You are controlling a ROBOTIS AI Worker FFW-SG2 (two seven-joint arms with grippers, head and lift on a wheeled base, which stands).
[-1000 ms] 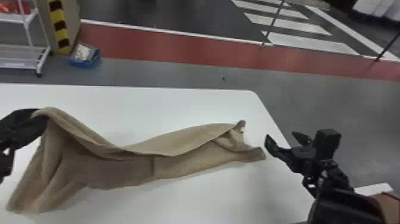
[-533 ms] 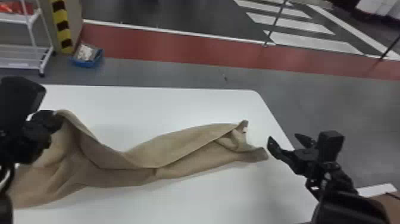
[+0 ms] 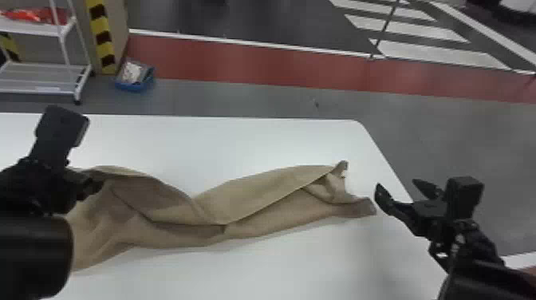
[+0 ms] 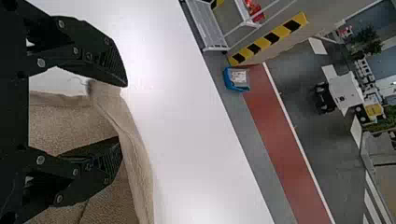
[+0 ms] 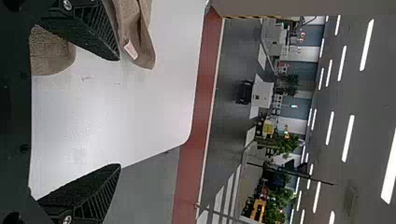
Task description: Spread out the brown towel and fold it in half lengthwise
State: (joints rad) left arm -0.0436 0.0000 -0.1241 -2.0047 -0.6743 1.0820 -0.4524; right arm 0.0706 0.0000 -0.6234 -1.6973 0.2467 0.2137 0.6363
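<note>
The left gripper's [image 3: 91, 186] fingers stand apart, with a good gap between their ridged pads [image 4: 110, 161]. Brown towel [image 3: 255, 201] shows in that gap and behind the fingers in the left wrist view; whether they touch it, I cannot tell. The right gripper's [image 3: 398, 185] fingers are wide apart and hold nothing, just beside the towel's right end in the head view.

The towel lies rumpled in a long band across the white surface [image 3: 259, 145], running from the left gripper almost to the right one. It is twisted and creased, bunched more broadly at the left, with one long edge lapping over the middle. At its right end two corners spread apart around a hollow of loose folds, and a small white tag [image 5: 131, 49] sits near one corner.

Past the surface's far edge, on the grey floor, is a blue bin [image 3: 134, 86] with pale packaging in it. Beside it rises a panel with a yellow and black striped edge [image 3: 101, 36], and next to that a white rack [image 3: 42, 72] with red items [image 3: 36, 15] on its upper shelf. Farther out run a red floor band [image 3: 255, 60] and white painted stripes [image 3: 430, 52].
</note>
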